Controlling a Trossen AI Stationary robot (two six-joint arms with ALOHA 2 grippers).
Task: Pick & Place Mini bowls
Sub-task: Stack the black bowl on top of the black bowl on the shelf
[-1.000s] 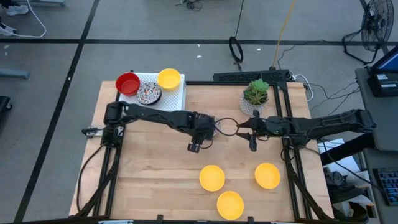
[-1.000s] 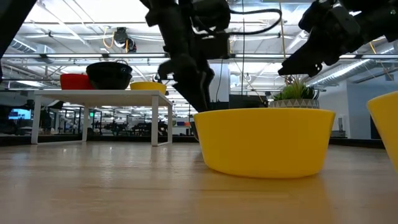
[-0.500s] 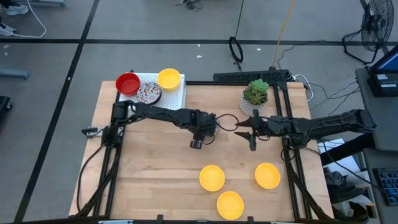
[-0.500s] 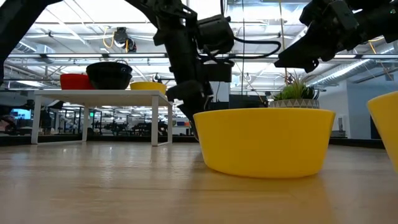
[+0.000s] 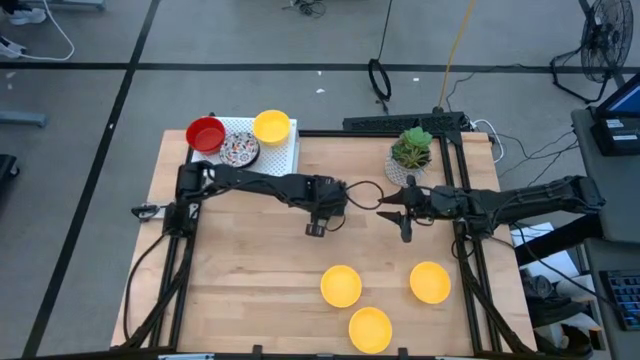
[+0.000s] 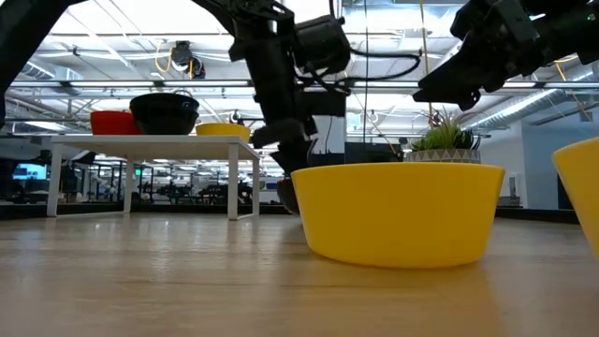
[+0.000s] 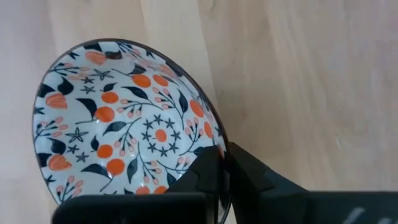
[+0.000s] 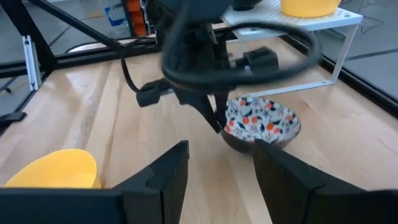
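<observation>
My left gripper (image 5: 318, 222) is at the table's middle, shut on a white mini bowl with an orange and dark flower pattern (image 7: 124, 118). The bowl also shows in the right wrist view (image 8: 264, 121). My right gripper (image 5: 390, 206) hangs open and empty just right of it, fingers pointing at it (image 8: 217, 171). Three yellow mini bowls (image 5: 341, 285) (image 5: 430, 282) (image 5: 370, 330) stand on the table near the front. A red bowl (image 5: 206, 133), a patterned bowl (image 5: 240, 150) and a yellow bowl (image 5: 272, 126) sit on the white rack (image 5: 285, 155) at the far left. My left gripper holds the patterned bowl by its rim (image 7: 219, 138), one finger (image 7: 208, 171) inside the bowl and the other (image 7: 255, 180) outside. The fingers come from above, slanting down. The bowl sits open side up, low over the table; whether its foot touches the wood, I cannot tell.
A white pot with a green plant (image 5: 411, 150) stands at the far right, behind my right gripper. Bare wood (image 5: 240, 270) lies at the table's near left. In the low view a yellow bowl (image 6: 398, 211) stands close in front and hides much of the table.
My left gripper has shifted a little toward the table's far edge and turned slightly, and has just shut on the patterned bowl. My right gripper has risen slightly and stays open.
</observation>
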